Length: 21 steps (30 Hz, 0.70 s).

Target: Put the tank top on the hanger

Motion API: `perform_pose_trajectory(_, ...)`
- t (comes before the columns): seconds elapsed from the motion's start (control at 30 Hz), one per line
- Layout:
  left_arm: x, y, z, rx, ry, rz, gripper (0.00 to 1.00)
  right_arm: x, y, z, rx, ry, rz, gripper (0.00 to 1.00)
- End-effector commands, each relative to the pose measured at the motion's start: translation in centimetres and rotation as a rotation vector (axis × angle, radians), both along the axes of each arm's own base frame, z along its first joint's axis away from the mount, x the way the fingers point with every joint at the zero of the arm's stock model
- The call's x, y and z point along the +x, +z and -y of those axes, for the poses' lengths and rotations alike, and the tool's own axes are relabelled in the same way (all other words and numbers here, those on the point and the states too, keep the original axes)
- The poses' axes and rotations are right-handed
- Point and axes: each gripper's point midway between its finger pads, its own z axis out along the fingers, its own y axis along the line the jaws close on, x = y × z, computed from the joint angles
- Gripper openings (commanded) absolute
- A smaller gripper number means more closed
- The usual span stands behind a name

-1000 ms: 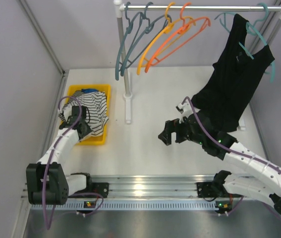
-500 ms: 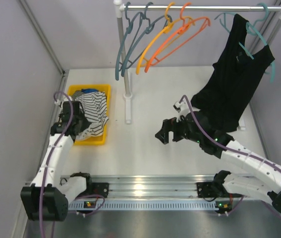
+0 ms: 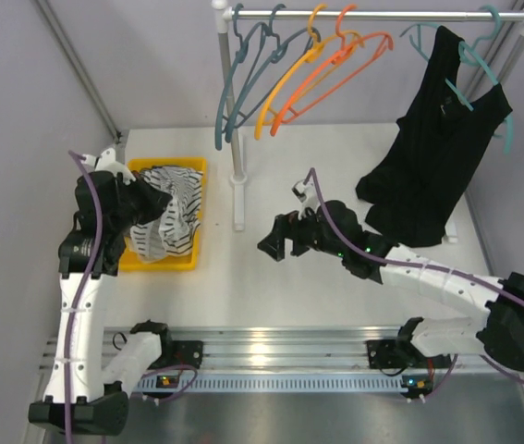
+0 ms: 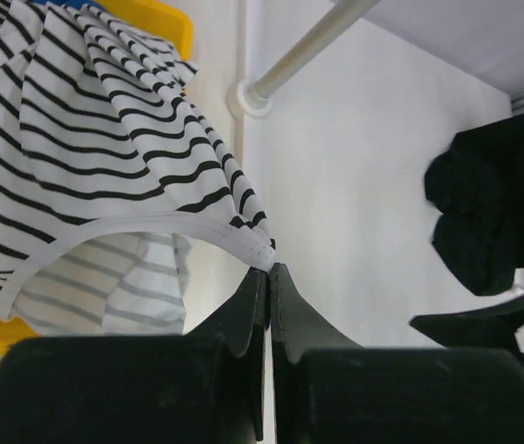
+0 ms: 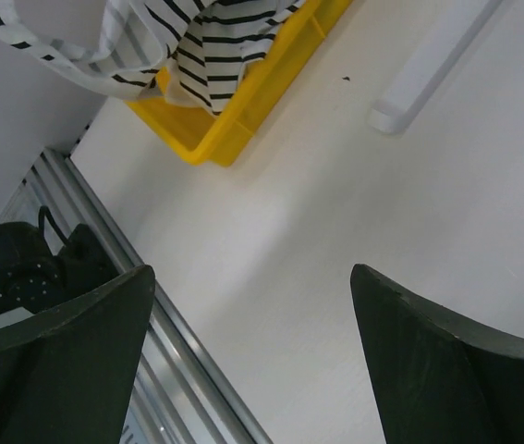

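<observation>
The tank top, white with thin black stripes, hangs partly lifted out of the yellow bin. My left gripper is shut on its white edge, and the left wrist view shows the tips pinching that hem with the striped cloth draped to the left. The red-orange hanger hangs on the rail at the back, far from both grippers. My right gripper is open and empty over the table's middle, and its wrist view shows the tank top and bin ahead.
A yellow-amber hanger and teal hangers hang beside the red-orange one. A plain black top hangs on a teal hanger at the right. The rack's white pole and foot stand beside the bin.
My left arm has risen, lifting the tank top up from the bin. My right gripper has moved left towards the bin, still open.
</observation>
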Motion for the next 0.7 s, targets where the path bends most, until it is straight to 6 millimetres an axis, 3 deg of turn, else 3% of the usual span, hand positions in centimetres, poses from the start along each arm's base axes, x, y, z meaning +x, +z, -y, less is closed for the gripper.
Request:
perform_pose_trajectory(0.0, -1.1, 4.1, 1.7, -0.052, -0.092, 0.089, 0.0, 0.8, 5.9, -4.5, 0.159, -0.006, 0.107, 0.86)
perform_pose_trajectory(0.07, -1.1, 5.5, 2.0, -0.063, -0.105, 0.118, 0.0, 0.9, 5.5, -6.3, 0.175, -0.011, 0.087, 0.83)
perform_pose_trajectory(0.23, -1.6, 7.6, 2.6, -0.074, -0.14, 0.158, 0.0, -0.4, 7.6, -10.0, 0.234, -0.019, 0.124, 0.79)
perform_pose_trajectory(0.5, -2.3, 6.7, 3.1, -0.114, -0.155, 0.146, 0.0, -3.0, 12.2, -13.0, 0.286, 0.022, 0.257, 0.75)
perform_pose_trajectory(0.6, -2.4, 6.2, 3.3, -0.129, -0.162, 0.137, 0.0, -3.3, 12.8, -14.3, 0.29, 0.033, 0.279, 0.72)
perform_pose_trajectory(0.67, -2.5, 6.1, 3.4, -0.138, -0.165, 0.138, 0.0, -3.0, 12.0, -15.4, 0.271, 0.031, 0.29, 0.71)
